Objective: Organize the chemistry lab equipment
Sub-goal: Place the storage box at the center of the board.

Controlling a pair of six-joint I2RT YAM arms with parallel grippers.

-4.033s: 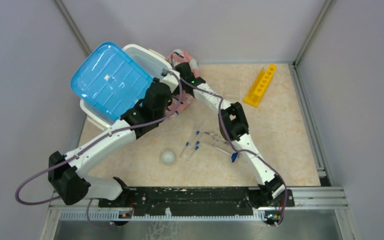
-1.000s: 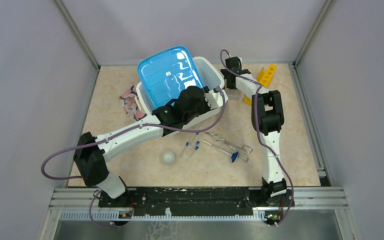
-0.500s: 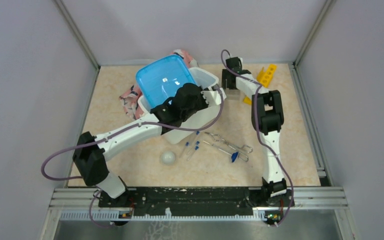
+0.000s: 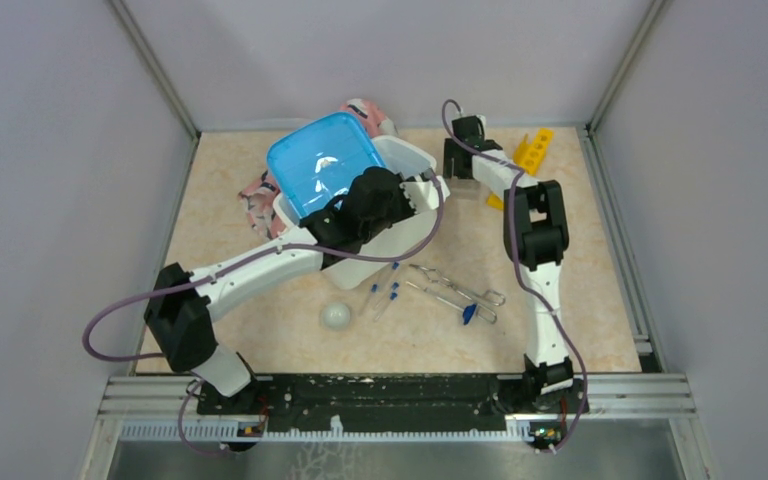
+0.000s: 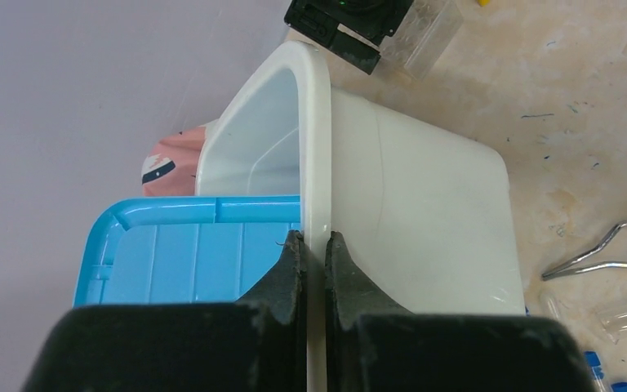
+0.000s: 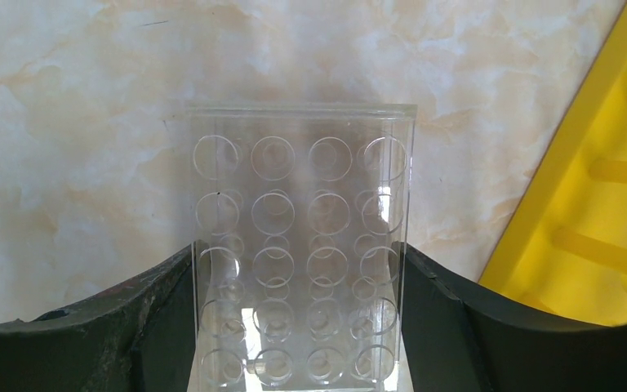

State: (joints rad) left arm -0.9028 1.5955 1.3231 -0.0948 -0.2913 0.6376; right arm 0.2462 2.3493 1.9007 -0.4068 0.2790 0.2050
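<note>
My left gripper is shut on the rim of the white bin, whose blue lid lies tilted across its far side. At the back, my right gripper is shut on a clear holed rack, one finger against each of its sides. The yellow rack lies just right of it. In the top view, several blue-capped tubes, the silver tongs and the whitish ball lie on the table in front of the bin.
The pink patterned cloth lies bunched behind and left of the bin. Grey walls and metal rails close in the tabletop. The right arm stretches up the table's right half, between the bin and the yellow rack.
The left gripper has shut on the bin's rim, and the bin and lid have shifted a little to the left. The right gripper's fingers have closed in onto the clear rack.
</note>
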